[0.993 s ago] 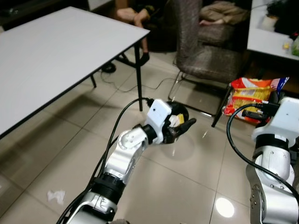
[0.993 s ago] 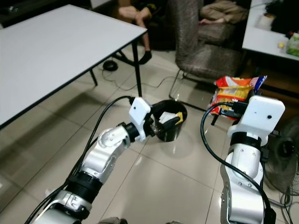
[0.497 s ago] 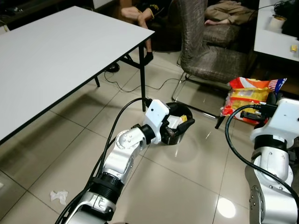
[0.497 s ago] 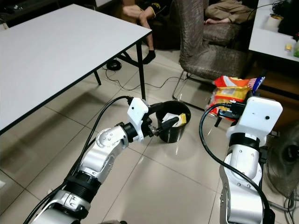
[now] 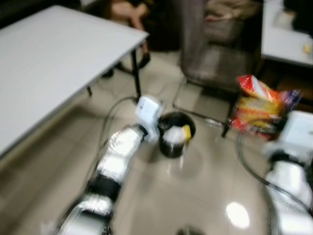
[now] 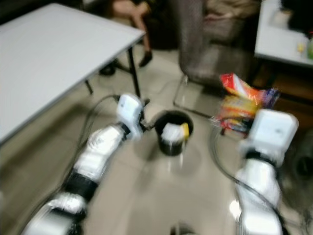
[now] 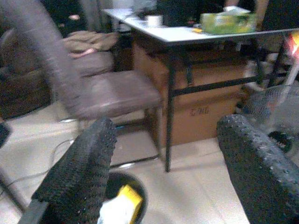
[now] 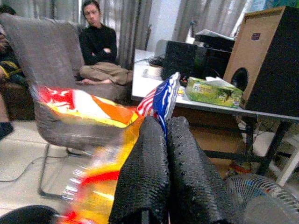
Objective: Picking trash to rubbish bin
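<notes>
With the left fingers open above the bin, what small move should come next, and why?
Probably swing the right gripper, shut on the snack bag, over toward the black bin and release there. The left gripper is open and holds nothing, the bin already holds white and yellow trash, and the bag hangs to the bin's right.

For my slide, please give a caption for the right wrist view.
Right gripper, jaws shut, holds an orange snack bag before a grey chair.

blurred lettering on cardboard box [image 7: 205, 112], unreadable
</notes>
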Available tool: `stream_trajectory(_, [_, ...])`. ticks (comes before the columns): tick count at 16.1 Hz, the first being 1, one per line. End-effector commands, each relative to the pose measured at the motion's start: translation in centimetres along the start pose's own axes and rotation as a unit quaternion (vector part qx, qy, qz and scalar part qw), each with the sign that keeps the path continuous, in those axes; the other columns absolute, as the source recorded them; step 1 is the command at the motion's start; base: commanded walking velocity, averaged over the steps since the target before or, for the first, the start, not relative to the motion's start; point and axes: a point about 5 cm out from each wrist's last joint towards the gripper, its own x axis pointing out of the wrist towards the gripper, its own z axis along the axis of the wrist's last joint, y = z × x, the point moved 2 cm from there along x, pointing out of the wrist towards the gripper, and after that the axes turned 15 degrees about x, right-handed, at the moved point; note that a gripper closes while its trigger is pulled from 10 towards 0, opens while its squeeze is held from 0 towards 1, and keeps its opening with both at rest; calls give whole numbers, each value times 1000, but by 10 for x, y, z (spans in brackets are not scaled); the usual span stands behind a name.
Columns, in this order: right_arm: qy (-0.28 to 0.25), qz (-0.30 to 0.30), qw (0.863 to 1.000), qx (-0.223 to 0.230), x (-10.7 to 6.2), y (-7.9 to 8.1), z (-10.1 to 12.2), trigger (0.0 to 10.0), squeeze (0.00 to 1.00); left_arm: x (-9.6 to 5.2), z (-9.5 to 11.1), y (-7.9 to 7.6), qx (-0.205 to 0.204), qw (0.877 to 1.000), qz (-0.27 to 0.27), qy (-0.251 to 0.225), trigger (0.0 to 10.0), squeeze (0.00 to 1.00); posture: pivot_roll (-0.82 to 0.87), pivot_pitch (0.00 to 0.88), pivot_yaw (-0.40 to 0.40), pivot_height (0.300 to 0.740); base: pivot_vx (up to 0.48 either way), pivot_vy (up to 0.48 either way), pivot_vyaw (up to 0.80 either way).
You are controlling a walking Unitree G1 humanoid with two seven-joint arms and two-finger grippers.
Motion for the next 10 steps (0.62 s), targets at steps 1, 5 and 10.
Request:
stream_trajectory(1, [-8, 35, 999, 13, -5, 13, 4, 10000, 0, -9, -5, 29, 19, 998, 58, 19, 10000, 0, 73, 106, 14, 740, 480, 0, 0])
stream_trajectory(5, [28, 66, 997, -9, -29, 15, -14, 10000, 0, -16, -14, 41, 31, 995, 90, 36, 10000, 0, 73, 112, 9, 740, 384, 0, 0])
stream_trajectory(10, [58, 58, 996, -31, -51, 4, -31, 10000, 0, -24, -24, 46, 43, 991, 117, 54, 10000, 0, 75, 113, 11, 740, 60, 0, 0])
